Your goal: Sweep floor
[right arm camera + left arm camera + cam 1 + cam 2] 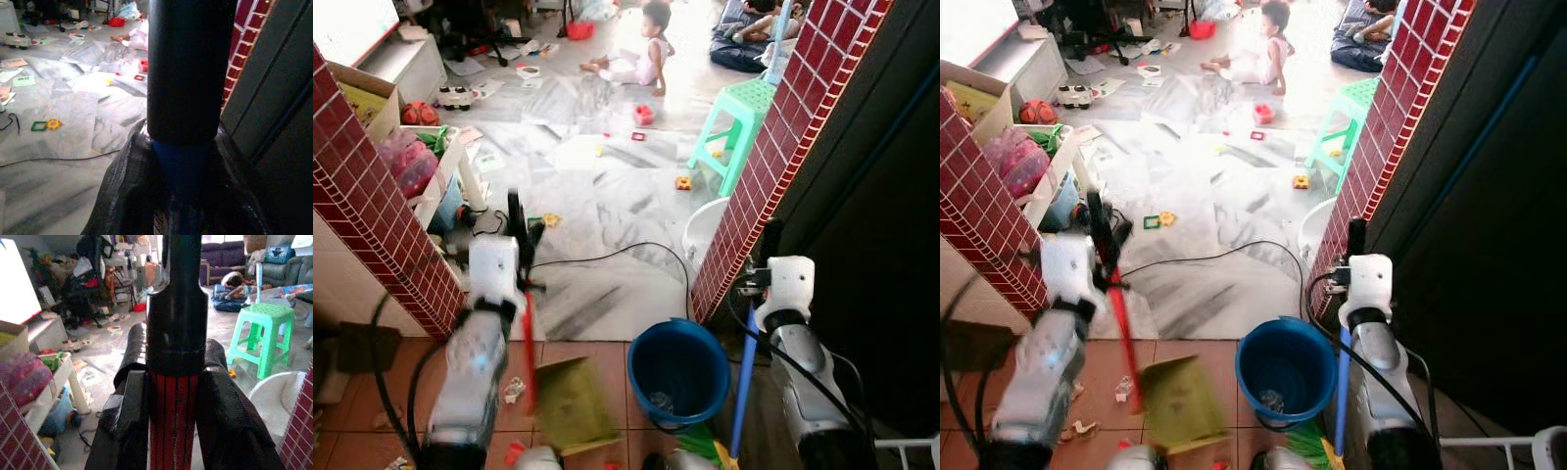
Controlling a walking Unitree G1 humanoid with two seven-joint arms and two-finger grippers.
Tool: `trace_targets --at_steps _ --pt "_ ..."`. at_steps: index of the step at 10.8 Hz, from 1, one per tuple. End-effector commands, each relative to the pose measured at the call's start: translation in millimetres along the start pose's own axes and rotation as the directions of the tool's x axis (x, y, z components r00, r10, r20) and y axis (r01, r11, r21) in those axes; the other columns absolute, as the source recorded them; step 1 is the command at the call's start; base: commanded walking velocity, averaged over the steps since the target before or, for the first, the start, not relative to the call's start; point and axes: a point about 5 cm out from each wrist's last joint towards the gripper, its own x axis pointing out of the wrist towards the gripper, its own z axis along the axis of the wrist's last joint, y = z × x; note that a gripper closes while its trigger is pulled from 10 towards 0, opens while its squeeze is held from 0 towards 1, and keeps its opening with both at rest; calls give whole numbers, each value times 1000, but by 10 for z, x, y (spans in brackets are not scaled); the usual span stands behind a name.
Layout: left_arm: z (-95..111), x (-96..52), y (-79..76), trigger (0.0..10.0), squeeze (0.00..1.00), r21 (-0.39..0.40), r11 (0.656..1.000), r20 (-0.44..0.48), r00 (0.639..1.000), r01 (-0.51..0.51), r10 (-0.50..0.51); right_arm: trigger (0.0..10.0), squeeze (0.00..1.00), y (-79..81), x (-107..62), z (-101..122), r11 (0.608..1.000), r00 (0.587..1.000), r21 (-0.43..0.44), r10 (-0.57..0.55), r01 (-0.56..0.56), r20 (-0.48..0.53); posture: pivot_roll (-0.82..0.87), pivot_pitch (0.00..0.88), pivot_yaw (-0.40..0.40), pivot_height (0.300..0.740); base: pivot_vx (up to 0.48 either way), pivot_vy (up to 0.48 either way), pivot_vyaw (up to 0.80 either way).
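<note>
Broom handle (744, 382), blue with a black top, is clamped between the closed fingers of the right gripper (183, 161), standing just right of a blue bucket (680, 367) on the terracotta floor (597, 357). A red dustpan handle (173, 421) is gripped tightly by the left gripper (171, 396), the green dustpan (573, 401) hanging low beside the bucket.

Setting: a lived-in family home. Far ahead, a marble-tiled living room floor (607, 196) is strewn with toys and papers; a child (641, 54) sits on it. A green plastic stool (736, 122) stands at right, sofas (230, 257) at the far end. Red-tiled pillars (783, 147) frame the near terracotta floor (597, 357).
</note>
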Motion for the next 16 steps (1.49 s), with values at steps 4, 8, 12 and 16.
trace_targets --at_steps 4,8,12,16 --pt "241 55 7 10000 0 7 1000 85 996 13 -14 10000 0 11 62 22 1000 1000 -9 16 -15 24 25 0 -30 740 -302 0 0" --pt "238 44 -58 10000 0 -10 999 75 997 34 -33 10000 0 -42 58 -29 1000 1000 -21 10 -10 20 11 0 -21 740 -327 0 0" --pt "262 66 -44 10000 0 -8 999 80 996 38 -37 10000 0 -63 66 -44 999 1000 -31 8 -7 22 6 0 -23 740 -327 0 0" --pt "311 119 99 10000 0 -4 1000 79 997 -5 5 10000 0 -44 101 -79 999 999 -42 31 -30 14 33 0 -57 740 -82 76 0"
